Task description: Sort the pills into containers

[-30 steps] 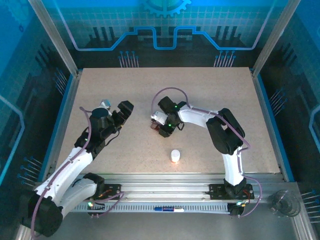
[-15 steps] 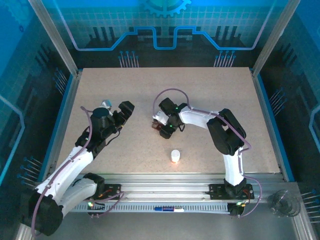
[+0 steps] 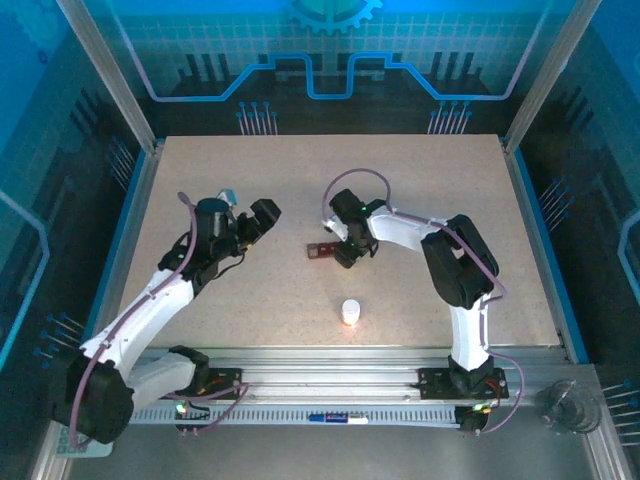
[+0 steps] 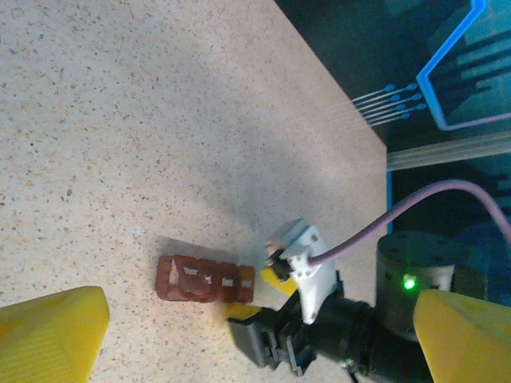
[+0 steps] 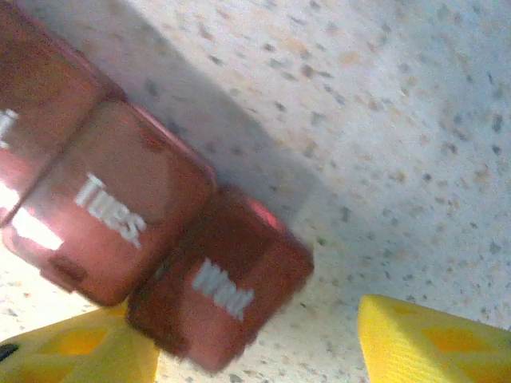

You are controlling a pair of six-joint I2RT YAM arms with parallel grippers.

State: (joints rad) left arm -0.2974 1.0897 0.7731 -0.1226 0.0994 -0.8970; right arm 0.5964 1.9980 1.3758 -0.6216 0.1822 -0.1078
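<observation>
As the views stand, right pincer (image 3: 340, 254): low over the surface (image 3: 430, 180), jaws parted, clamped on nothing.
containers (image 3: 321, 250): one reddish-brown strip of compartments in a row, flat on the surface, reaching leftward from the right pincer; its end compartment lies between that pincer's jaws.
contact: end compartment against one yellow finger; clear gap of bare surface to the other finger (image 5: 431, 343).
lettering: "TUES" and "WED" legible on the two compartments nearest the right pincer; both lids look shut.
left pincer (image 3: 262, 222): jaws spread wide, nothing between them; the containers lie to its right, apart from it.
bottle (image 3: 350, 312): small, white, upright, on the base side of the right pincer, well apart from it and from the containers.
</observation>
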